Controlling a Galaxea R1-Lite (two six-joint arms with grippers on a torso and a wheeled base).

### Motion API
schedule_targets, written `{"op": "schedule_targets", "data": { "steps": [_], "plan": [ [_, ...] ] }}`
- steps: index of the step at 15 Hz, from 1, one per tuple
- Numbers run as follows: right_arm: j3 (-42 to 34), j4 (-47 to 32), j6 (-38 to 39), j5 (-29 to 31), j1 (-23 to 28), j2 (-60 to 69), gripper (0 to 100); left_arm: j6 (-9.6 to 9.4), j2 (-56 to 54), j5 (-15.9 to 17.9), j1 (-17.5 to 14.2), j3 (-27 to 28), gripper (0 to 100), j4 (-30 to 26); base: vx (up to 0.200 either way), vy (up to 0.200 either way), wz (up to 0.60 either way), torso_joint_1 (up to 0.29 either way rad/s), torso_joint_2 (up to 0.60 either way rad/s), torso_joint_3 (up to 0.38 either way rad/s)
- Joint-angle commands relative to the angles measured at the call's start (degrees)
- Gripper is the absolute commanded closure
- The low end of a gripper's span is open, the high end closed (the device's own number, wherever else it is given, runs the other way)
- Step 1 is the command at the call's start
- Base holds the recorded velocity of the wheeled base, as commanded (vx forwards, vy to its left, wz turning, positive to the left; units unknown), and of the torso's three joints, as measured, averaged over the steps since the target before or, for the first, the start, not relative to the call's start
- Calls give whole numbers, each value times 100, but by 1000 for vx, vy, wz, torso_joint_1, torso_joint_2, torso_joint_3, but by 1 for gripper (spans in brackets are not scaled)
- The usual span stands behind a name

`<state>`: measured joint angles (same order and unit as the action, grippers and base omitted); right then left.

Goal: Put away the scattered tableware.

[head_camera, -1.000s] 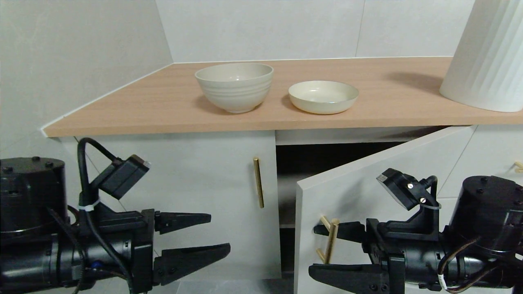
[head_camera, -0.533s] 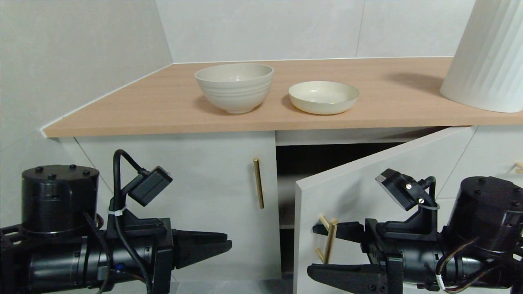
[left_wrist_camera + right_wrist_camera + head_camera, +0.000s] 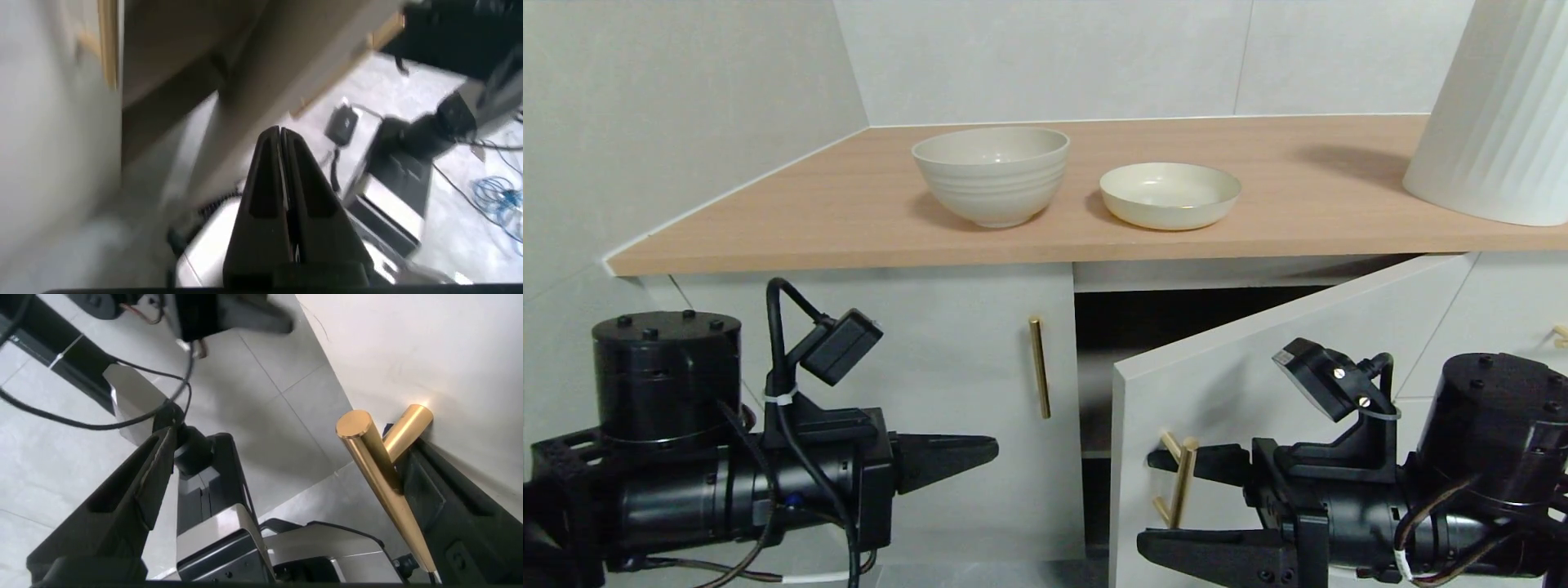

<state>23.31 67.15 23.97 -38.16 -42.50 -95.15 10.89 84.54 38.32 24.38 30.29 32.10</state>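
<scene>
A deep beige bowl (image 3: 991, 173) and a shallow cream dish (image 3: 1170, 193) stand side by side on the wooden countertop (image 3: 849, 220). Below it, the right cabinet door (image 3: 1258, 359) is partly swung out. My right gripper (image 3: 1176, 506) is open, its fingers straddling the door's brass handle (image 3: 1180, 480) without clamping it; the handle (image 3: 384, 474) lies close to one finger. My left gripper (image 3: 988, 449) is shut and empty, low in front of the closed left cabinet door (image 3: 890, 359), its closed fingers (image 3: 279, 188) pressed together.
A tall white ribbed vase (image 3: 1499, 114) stands at the countertop's right end. The left door has a vertical brass handle (image 3: 1038, 366). The dark cabinet opening (image 3: 1176, 314) shows behind the open door. Tiled walls enclose the corner.
My left gripper went from open to shut and moved right and slightly forward. The right arm, the door and the dishes stayed where they were.
</scene>
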Motion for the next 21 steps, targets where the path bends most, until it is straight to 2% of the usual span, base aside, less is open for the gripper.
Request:
{"op": "schedule_targets", "data": {
  "steps": [1, 2, 3, 5, 6, 7, 8, 9, 10, 11, 12, 15, 17, 19, 21],
  "plan": [
    [-2, 0, -6, 10, 5, -13, 0, 159, 686, -26, 304, 38, 100, 605, 0, 0, 0, 0, 0, 0],
    [-2, 0, -6, 10, 5, -4, 0, 300, 836, -35, 436, 56, 100, 868, 0, 0, 0, 0, 0, 0],
    [7, 0, -6, 10, 13, 5, 0, 520, 1187, -114, 656, 117, 100, 1361, 0, 0, 0, 0, 0, 0],
    [-19, 0, -15, 10, 13, 67, 0, 529, 1820, -377, 875, 135, 100, 2222, 0, 0, 0, 0, 0, 0],
    [-19, 0, -15, 10, 13, 75, 0, 537, 1987, -483, 937, 135, 100, 2442, 0, 0, 0, 0, 0, 0],
    [-19, 0, -15, 28, 13, 128, 0, 537, 2655, -940, 1130, 179, 100, 3312, 0, 0, 0, 0, 0, 0],
    [-28, 0, -24, 45, 13, 172, 0, 555, 3033, -1160, 1280, 231, 100, 3945, 0, 0, 0, 0, 0, 0],
    [-72, -9, -24, 72, 22, 234, 0, 616, 3350, -1265, 1359, 267, 100, 4542, 0, 0, 0, 0, 0, 0],
    [-81, -9, -24, 72, 22, 251, 0, 643, 3411, -1265, 1376, 275, 100, 4674, 0, 0, 0, 0, 0, 0],
    [-98, -17, -24, 72, 22, 269, 0, 766, 3578, -1265, 1420, 337, 100, 5008, 0, 0, 0, 0, 0, 0],
    [-98, -17, -24, 72, 66, 260, 0, 889, 3604, -1353, 1429, 557, 100, 5008, 0, 0, 0, 0, 0, 0],
    [-169, -26, -32, 72, 145, 251, 0, 924, 3543, -1406, 1499, 926, 100, 4762, 0, 0, 0, 0, 0, 0],
    [-248, -26, -59, 80, 172, 295, 0, 924, 3437, -1406, 1596, 908, 100, 4656, 0, 0, 0, 0, 0, 0],
    [-520, -26, -525, 168, 347, 234, 0, 924, 3288, -1406, 1631, 803, 100, 4656, 0, 0, 0, 0, 0, 0],
    [-687, -17, -648, 652, 356, 234, 0, 924, 3174, -1406, 1666, 724, 100, 4656, 0, 0, 0, 0, 0, 0]
  ]
}}
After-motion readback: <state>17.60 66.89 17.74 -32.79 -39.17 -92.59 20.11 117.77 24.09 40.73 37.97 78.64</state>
